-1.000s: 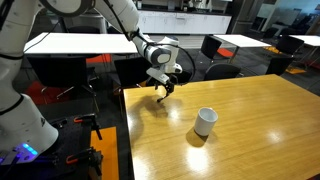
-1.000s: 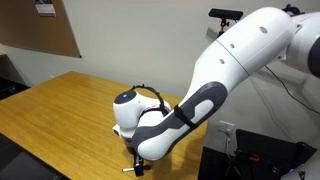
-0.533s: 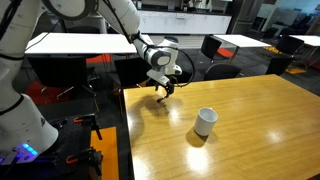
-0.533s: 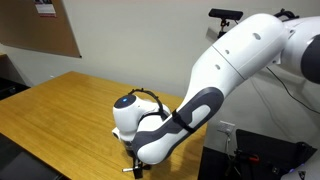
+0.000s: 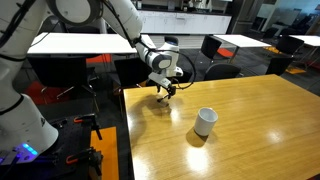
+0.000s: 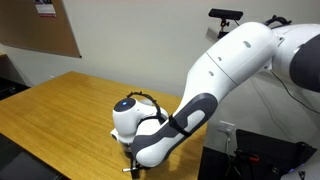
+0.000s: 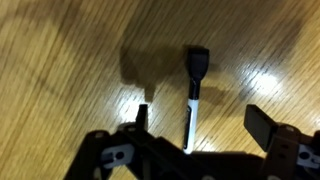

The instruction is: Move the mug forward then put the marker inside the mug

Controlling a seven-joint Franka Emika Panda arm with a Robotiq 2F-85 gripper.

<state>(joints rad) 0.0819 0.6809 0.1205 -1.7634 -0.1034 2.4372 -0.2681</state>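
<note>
The white mug (image 5: 205, 121) stands upright on the wooden table (image 5: 250, 110), well apart from the gripper. My gripper (image 5: 165, 93) hangs low over the table's far left corner. In the wrist view the gripper (image 7: 202, 118) is open, and the marker (image 7: 193, 92) lies flat on the wood between its two fingers (image 7: 262, 122). The marker has a white body and a black cap that points away from the gripper. Nothing is held. In an exterior view the arm (image 6: 200, 100) hides the gripper; a small pale stick (image 6: 127, 168) shows on the table under it.
The table edge (image 5: 127, 120) runs close to the gripper's left side. Other tables and dark chairs (image 5: 215, 50) stand behind the table. A board (image 6: 40, 25) hangs on the wall.
The arm has shifted slightly, bringing the gripper a little lower over the marker. The mug has not moved.
</note>
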